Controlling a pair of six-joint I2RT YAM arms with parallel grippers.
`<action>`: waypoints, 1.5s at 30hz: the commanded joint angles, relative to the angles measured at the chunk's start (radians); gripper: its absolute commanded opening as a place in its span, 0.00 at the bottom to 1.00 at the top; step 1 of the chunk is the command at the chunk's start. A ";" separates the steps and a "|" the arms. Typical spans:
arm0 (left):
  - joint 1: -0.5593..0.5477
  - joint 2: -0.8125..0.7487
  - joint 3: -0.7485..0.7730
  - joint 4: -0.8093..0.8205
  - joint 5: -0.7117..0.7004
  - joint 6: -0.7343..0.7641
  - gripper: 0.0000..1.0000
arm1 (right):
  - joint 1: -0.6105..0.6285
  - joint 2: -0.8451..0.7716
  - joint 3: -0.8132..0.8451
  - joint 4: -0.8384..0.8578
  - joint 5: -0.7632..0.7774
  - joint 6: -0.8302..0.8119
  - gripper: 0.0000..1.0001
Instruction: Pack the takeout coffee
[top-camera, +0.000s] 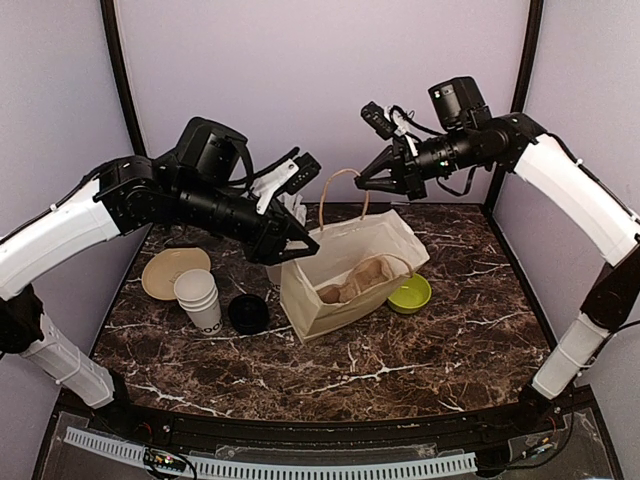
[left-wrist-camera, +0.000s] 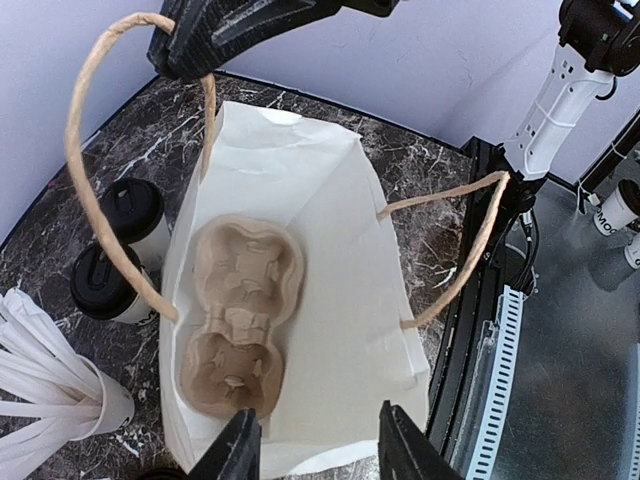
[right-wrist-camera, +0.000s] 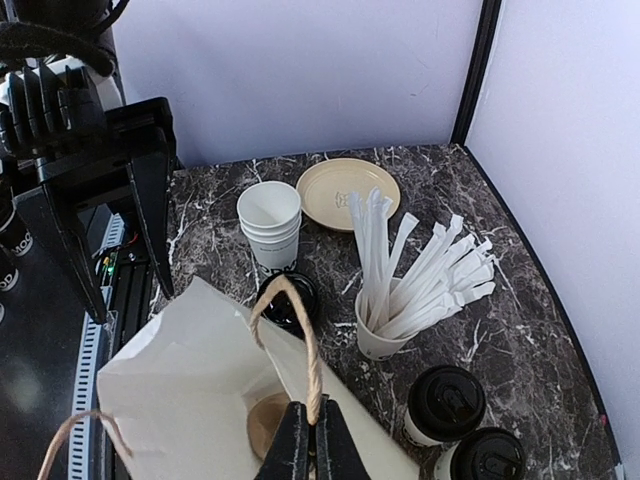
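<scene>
Two takeout coffees, white cups with black lids, stand side by side left of the bag in the left wrist view (left-wrist-camera: 128, 214) and at the lower right of the right wrist view (right-wrist-camera: 445, 402); my left arm hides them from the top camera. A white paper bag (top-camera: 372, 238) stands open with a brown cup carrier (left-wrist-camera: 236, 312) in its bottom. My right gripper (right-wrist-camera: 311, 428) is shut on the bag's far twine handle (right-wrist-camera: 300, 330) and holds it up. My left gripper (left-wrist-camera: 316, 442) is open and empty above the bag's left rim.
A white cup of straws (right-wrist-camera: 398, 290) stands beside the coffees. A stack of lidless white cups (top-camera: 198, 297), a loose black lid (top-camera: 248, 313) and a tan plate (top-camera: 170, 270) lie left of the bag. A green bowl (top-camera: 412, 293) sits at its right.
</scene>
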 joint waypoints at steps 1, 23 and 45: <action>-0.023 0.018 0.037 -0.001 0.016 0.024 0.41 | 0.023 -0.087 -0.093 0.049 -0.007 0.012 0.00; -0.456 0.100 -0.047 0.007 -0.398 0.238 0.39 | 0.154 -0.285 -0.416 -0.089 -0.203 -0.037 0.00; -0.481 -0.097 -0.146 0.277 -0.701 0.390 0.46 | 0.132 -0.126 -0.147 0.071 0.061 0.161 0.21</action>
